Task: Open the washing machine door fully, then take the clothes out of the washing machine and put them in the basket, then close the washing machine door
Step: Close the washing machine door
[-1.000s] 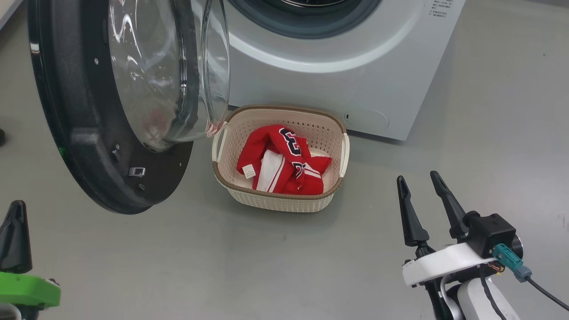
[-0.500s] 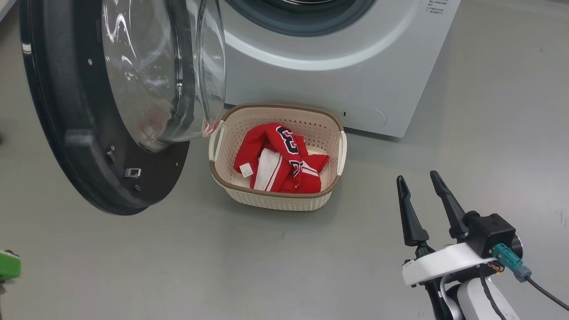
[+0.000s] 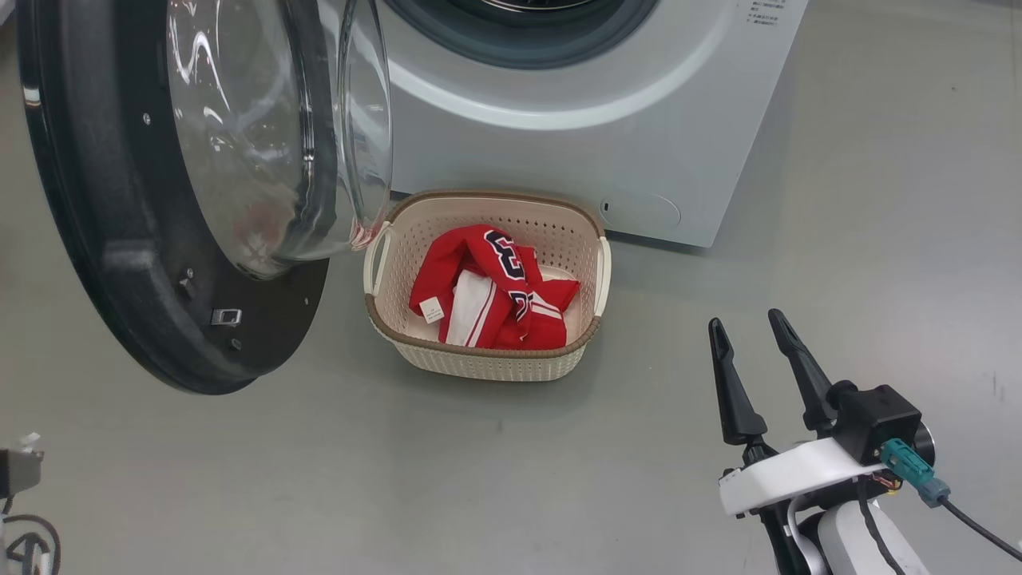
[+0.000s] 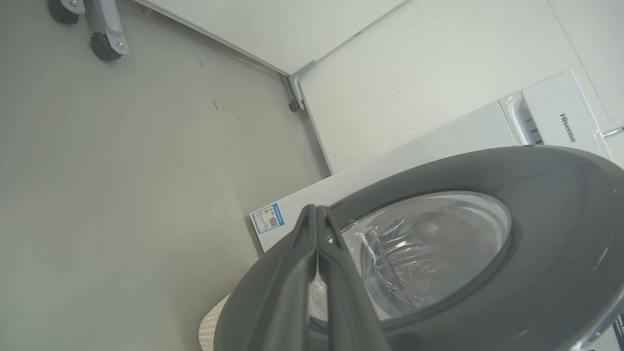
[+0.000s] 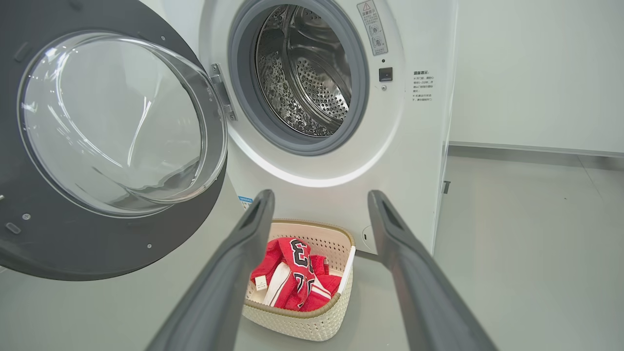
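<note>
Washing machine door (image 5: 112, 122): swung wide to the left of the washing machine (image 3: 559, 144), hanging on its hinge above the floor (image 3: 479, 479). Judged rigid and fairly heavy; it should turn on the hinge only. The black rim is glossy and probably slick under hard fingers. The glass bowl bulges and is best not pressed. Best contact, by my judgement: a flat push on the rim's outer face at the edge far from the hinge, no pinch needed. The latch may want a firm last press.

Clothes (image 3: 487, 287): in the basket (image 3: 479, 363), on the floor just in front of the machine. Soft, light, crumpled. Drum (image 5: 312, 73) looks empty as far as the right wrist view reaches.

Left jaws: pressed together, nothing between them, pointing at the door's outer face. Right jaws: spread wide, empty, well apart from the basket.

Count: one door, one machine, one basket, one red heap (number of garments cannot be told), two sets of jaws.
</note>
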